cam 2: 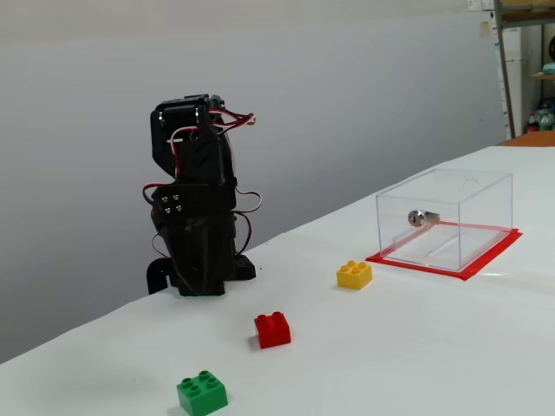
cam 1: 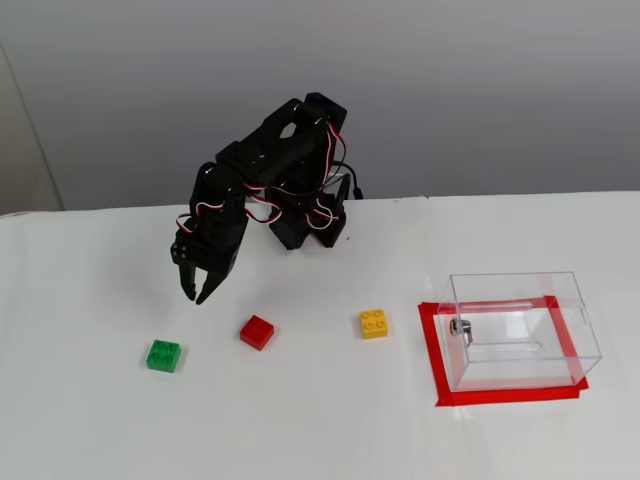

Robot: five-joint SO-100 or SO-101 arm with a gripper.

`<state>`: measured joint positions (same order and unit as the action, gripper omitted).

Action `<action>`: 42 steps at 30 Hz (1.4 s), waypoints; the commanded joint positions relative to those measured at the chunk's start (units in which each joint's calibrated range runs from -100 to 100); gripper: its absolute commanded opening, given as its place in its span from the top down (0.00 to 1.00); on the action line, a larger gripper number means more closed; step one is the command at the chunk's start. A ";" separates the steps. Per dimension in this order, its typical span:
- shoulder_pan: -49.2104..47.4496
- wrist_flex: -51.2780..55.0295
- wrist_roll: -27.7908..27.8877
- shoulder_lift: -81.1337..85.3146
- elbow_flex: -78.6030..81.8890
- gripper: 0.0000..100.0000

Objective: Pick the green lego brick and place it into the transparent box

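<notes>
I see the green lego brick (cam 1: 163,355) flat on the table (cam 1: 320,430), studs up, square so no long axis, edges slightly skewed to the table edge. Left of the red brick (cam 1: 257,332). My gripper (cam 1: 192,296) hangs above-right of it, jaws slightly parted, empty. Transparent box (cam 1: 520,330) far right, well apart.
</notes>
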<state>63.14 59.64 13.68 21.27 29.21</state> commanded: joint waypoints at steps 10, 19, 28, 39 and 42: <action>-0.11 -18.82 0.36 -13.76 -4.35 0.98; -1.22 -21.08 -0.06 -16.39 -3.72 0.98; -2.11 -21.26 0.31 -17.32 -3.72 0.97; -3.88 -21.00 0.41 -17.66 -2.09 0.73; -3.95 -21.08 0.41 -19.70 -2.45 0.70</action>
<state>58.97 38.73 13.87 2.24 27.45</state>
